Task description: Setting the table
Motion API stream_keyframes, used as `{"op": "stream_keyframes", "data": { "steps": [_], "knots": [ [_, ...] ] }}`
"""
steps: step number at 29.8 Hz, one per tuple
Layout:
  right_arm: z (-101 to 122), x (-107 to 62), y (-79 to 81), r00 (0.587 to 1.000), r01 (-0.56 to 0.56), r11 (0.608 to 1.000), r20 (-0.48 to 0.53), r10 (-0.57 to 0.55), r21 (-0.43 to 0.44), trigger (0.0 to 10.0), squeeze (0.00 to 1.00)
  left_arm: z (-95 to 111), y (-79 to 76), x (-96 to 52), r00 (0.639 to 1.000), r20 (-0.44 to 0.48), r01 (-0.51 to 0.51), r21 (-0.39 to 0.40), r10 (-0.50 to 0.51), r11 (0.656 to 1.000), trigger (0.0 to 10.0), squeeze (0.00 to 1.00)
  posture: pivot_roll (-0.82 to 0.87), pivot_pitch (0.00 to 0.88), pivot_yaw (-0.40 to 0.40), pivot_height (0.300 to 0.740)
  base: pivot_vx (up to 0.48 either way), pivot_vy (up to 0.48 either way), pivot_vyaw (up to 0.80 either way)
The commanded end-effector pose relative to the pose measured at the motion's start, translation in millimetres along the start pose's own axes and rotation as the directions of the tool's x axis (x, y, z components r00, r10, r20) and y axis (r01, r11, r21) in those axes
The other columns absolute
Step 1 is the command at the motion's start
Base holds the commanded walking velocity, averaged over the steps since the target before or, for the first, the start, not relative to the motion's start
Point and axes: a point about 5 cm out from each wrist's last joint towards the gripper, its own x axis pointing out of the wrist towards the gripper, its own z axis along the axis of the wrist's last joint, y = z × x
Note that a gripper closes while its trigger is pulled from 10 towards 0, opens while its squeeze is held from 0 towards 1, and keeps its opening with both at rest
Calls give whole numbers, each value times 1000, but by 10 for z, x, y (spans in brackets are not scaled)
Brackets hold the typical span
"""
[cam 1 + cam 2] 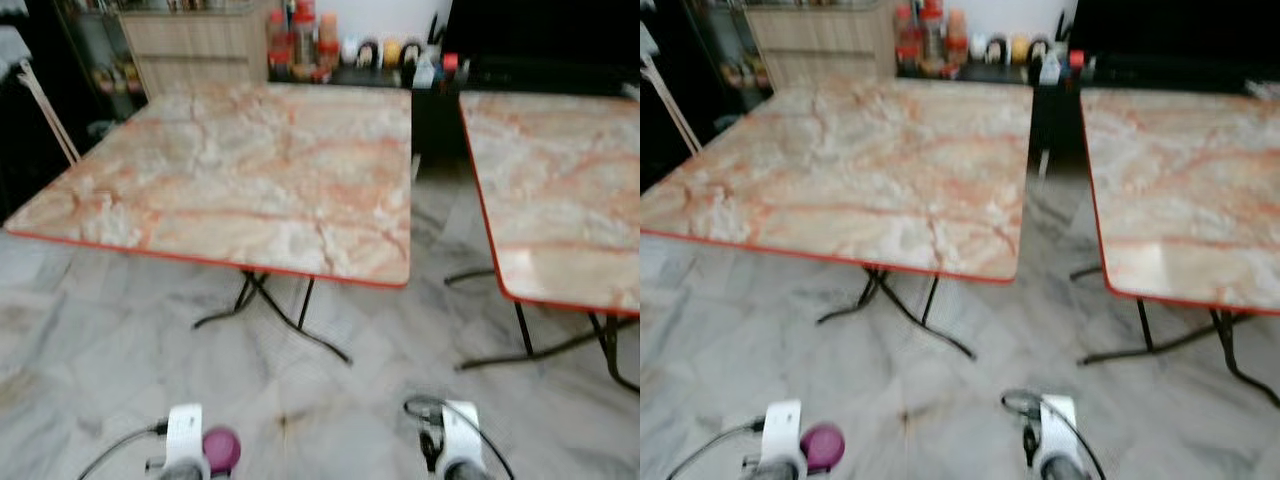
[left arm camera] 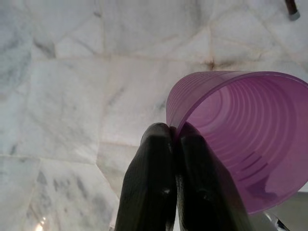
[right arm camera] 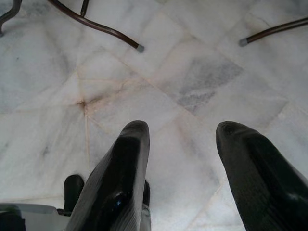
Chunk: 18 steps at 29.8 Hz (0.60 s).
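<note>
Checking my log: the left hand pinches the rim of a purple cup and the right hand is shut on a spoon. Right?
Not quite. The left hand does pinch the purple cup, but the right hand is open and holds nothing, as the right wrist view shows.

2 tables (image 1: 250, 180) (image 1: 560, 190) side by side ahead; cabinet (image 1: 190, 45), jars (image 1: 300, 40) behind.

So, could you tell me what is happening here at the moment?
The robot stands on the marble floor facing two marble-patterned tables. Its left gripper is low in front of it, jaws shut on the rim of a purple plastic cup. The right gripper hangs open, holding nothing. Nothing is set on either tabletop.
</note>
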Motion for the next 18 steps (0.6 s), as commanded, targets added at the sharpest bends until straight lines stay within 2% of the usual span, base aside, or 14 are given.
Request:
{"op": "stream_keyframes", "data": {
  "steps": [1, 4, 18],
  "knots": [
    [39, 11, 31, 1000, -11, 1000, 11, 11, 4, 10000, 0, -6, 52, 0, 1000, -3, -16, 21, 16, 1000, 10000, 0, -49, 0, 11, 740, 0, 0, 0],
    [40, 11, 36, 1000, -16, 1000, 13, 16, 5, 10000, 0, -4, 48, 1, 1000, -3, -17, 52, 17, 999, 10000, 0, -49, 0, 10, 740, 0, -116, 0],
    [31, 7, 13, 1000, -11, 1000, 12, 11, 2, 10000, 0, -25, 11, -3, 1000, -9, -12, 67, 13, 998, 10000, 0, -56, 0, 3, 740, 0, -480, 0]
  ]
}}
